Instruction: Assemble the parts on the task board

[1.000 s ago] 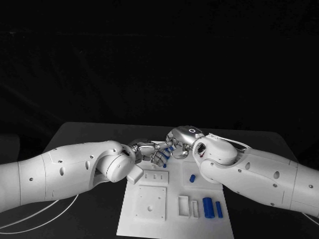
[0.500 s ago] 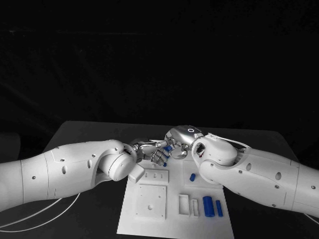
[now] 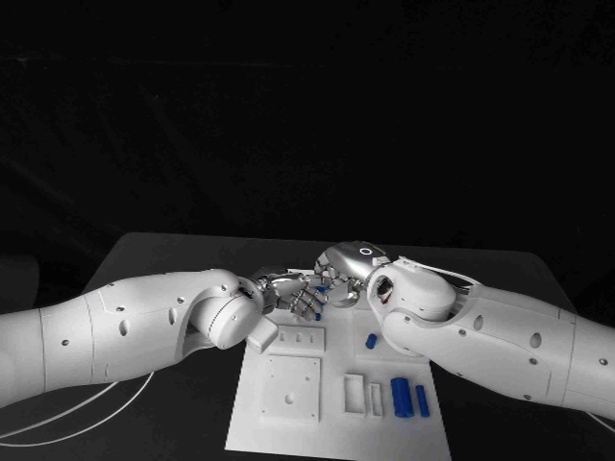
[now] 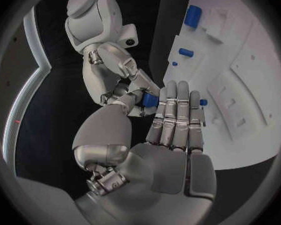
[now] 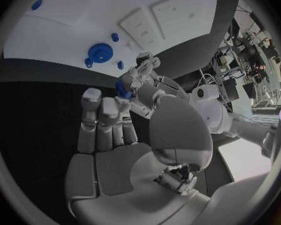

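A small blue part sits between the fingertips of both hands, just above the far end of the white task board. My left hand reaches in from the left; in the right wrist view its fingers pinch the blue part. My right hand meets it from the right, and in the left wrist view its fingers close round the same part. The part is mostly hidden in the head view.
Two blue cylinders and a small blue peg lie on the board's right side. White raised blocks stand on its left. A blue round piece with small pegs beside it sits at the board's far end. A white cable lies at the table's left.
My right hand has drawn slightly closer to my left over the board's far end, so less of the blue part shows between them. The board and the other parts have not moved.
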